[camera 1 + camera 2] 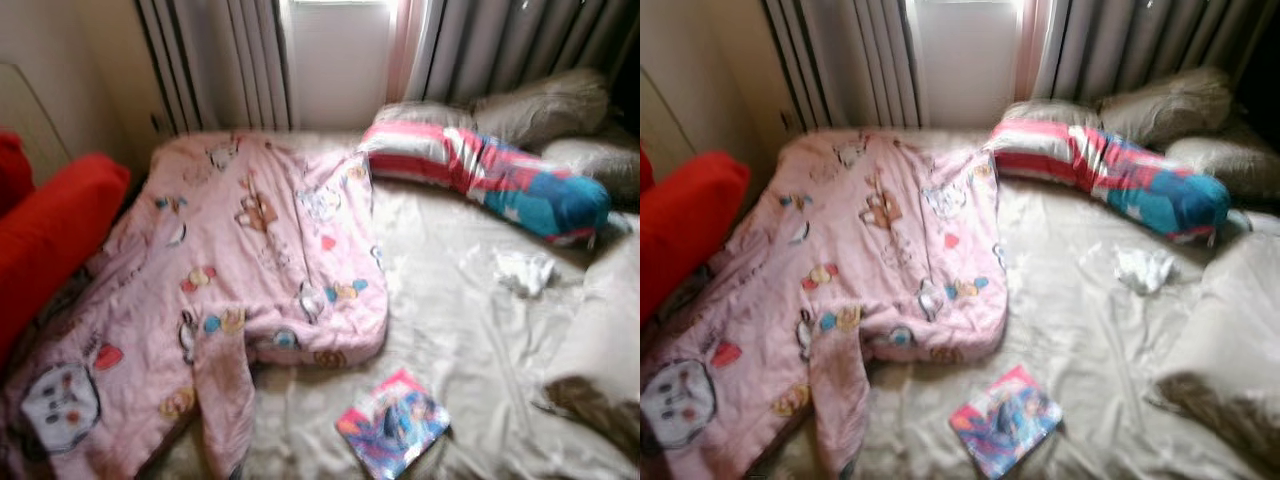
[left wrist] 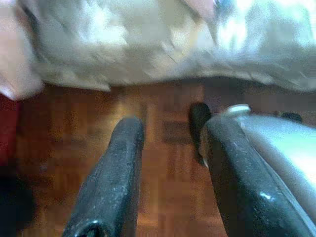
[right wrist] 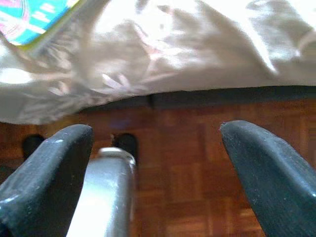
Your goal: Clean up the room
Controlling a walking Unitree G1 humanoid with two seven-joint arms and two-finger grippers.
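A blanket (image 1: 230, 290) covers the bed's (image 1: 450, 330) left half, a booklet (image 1: 392, 422) lies at lower centre, pillows (image 1: 490, 170) at upper right.

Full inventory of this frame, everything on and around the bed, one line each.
Pink cartoon-print quilt: 1, pink, spread over the bed's left half.
Striped bolster pillow: 1, pink, white and teal, at the head, right side.
Grey pillows: at least 2, behind the bolster.
Colourful book: 1, pink and blue, near front edge of the bed.
Crumpled white tissue: 1, on the cream sheet.
Red cushions: 2, far left.
Grey curtains: by the window.
Wooden parquet floor: brown, below the bed.
Left gripper: open, hanging over the floor.
Right gripper: open, hanging over the floor.
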